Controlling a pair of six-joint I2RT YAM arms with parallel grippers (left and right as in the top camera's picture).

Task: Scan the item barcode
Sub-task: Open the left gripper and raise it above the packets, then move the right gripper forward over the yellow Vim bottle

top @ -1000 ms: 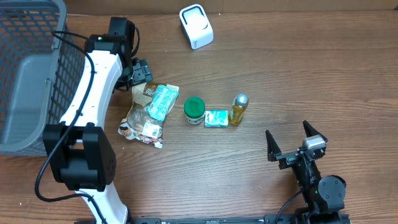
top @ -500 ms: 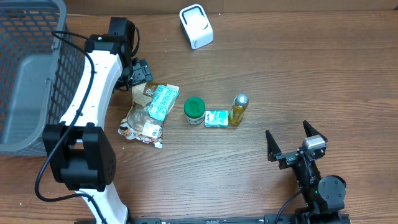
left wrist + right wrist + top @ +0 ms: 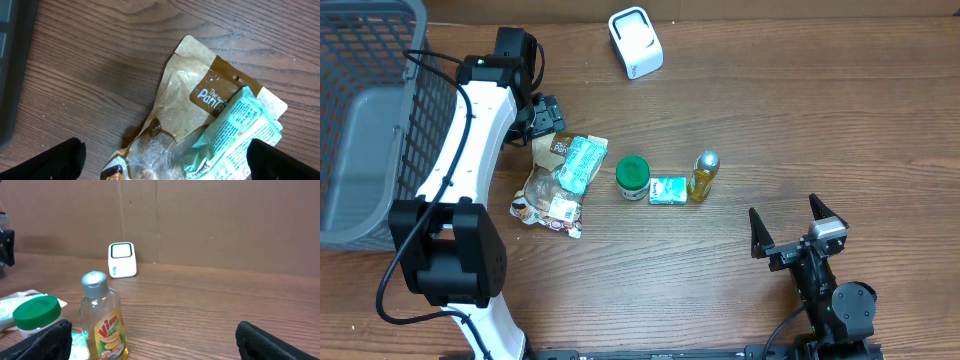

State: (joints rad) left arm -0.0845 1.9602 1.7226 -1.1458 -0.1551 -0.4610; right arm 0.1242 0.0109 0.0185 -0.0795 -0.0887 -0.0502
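- Closest to the robot, at the five o'clock corner of the wooden table, the right gripper stands with its jaws spread wide and grasps nothing, well apart from the goods.
- At mid-table a brown snack pouch lies flat, with a teal packet lying across its far end.
- At the pouch's three o'clock stand a green-lidded jar, a small teal box and a bottle of yellow liquid, set close together in a row.
- At the pouch's twelve o'clock, the left gripper hangs over the pouch's top edge, jaws released wide and empty.
- A grey mesh basket fills the table's nine-to-ten o'clock side.
- Farthest off, at twelve o'clock, the white barcode scanner sits near the back edge, well apart from the goods.
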